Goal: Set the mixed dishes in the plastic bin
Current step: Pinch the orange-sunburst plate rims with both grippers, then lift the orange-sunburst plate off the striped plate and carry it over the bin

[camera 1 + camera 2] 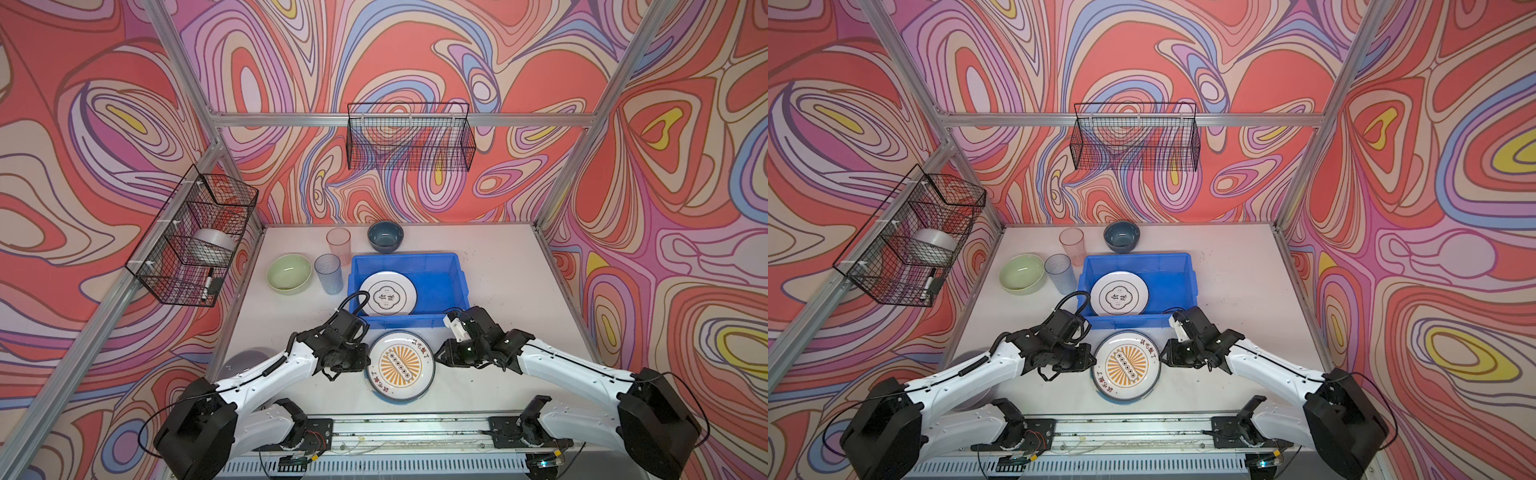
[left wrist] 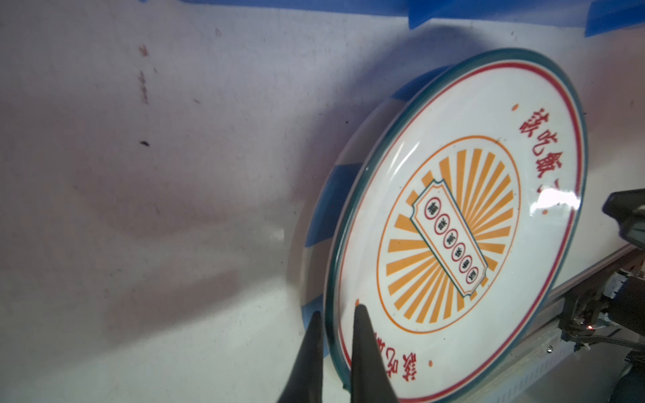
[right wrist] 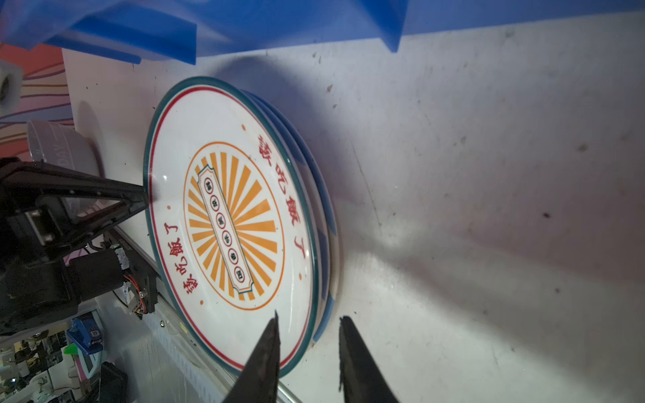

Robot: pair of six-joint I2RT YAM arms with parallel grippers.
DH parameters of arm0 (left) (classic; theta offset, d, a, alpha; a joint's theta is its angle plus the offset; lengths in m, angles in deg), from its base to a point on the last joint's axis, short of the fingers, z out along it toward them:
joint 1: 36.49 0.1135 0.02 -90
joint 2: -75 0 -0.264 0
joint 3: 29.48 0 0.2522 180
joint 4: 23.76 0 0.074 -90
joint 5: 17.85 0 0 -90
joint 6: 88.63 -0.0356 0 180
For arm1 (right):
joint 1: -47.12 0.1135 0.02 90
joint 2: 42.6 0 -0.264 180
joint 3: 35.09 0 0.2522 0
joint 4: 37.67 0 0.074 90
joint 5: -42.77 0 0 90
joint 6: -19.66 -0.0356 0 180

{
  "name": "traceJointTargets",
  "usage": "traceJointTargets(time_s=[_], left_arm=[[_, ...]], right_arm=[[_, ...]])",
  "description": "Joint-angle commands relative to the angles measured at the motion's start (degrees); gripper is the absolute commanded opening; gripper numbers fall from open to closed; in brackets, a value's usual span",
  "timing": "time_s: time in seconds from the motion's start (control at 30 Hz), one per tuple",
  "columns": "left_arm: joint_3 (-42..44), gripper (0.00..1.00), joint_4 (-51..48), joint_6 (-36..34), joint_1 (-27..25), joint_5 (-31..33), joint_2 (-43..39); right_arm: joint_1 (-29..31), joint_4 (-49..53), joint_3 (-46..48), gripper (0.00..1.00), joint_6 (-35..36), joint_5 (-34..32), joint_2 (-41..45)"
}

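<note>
A green-rimmed lettered plate lies on a blue-and-white striped plate, just in front of the blue plastic bin. My left gripper is shut on that plate's left rim, one finger on its face and one under the edge. At the right rim, my right gripper is open and straddles the stack's edge with a gap. Another lettered plate lies in the bin. Left of and behind the bin stand a green bowl, a dark bowl, a bluish tumbler and a pinkish tumbler.
A black wire basket with a white roll hangs on the left wall, and another basket on the back wall. A grey round dish lies partly hidden under the left arm. The arms' rail runs along the table's front edge.
</note>
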Motion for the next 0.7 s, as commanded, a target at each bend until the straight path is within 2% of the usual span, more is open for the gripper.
traceJointTargets(time_s=[0.0, 0.43, 0.67], left_arm=[[0.74, 0.08, 1.61, 1.05, -0.45, 0.96, 1.00], [2.32, 0.04, 5.28, 1.76, -0.80, 0.46, 4.14], [5.02, 0.04, 7.94, 2.28, -1.06, -0.06, 5.82]], right_arm=[[0.43, -3.75, 1.00, 0.31, -0.74, 0.67, -1.20], [0.43, -9.81, 2.34, 0.29, -2.01, 4.33, -5.40], [0.43, -13.07, 2.57, 0.25, -3.21, 8.20, -5.00]])
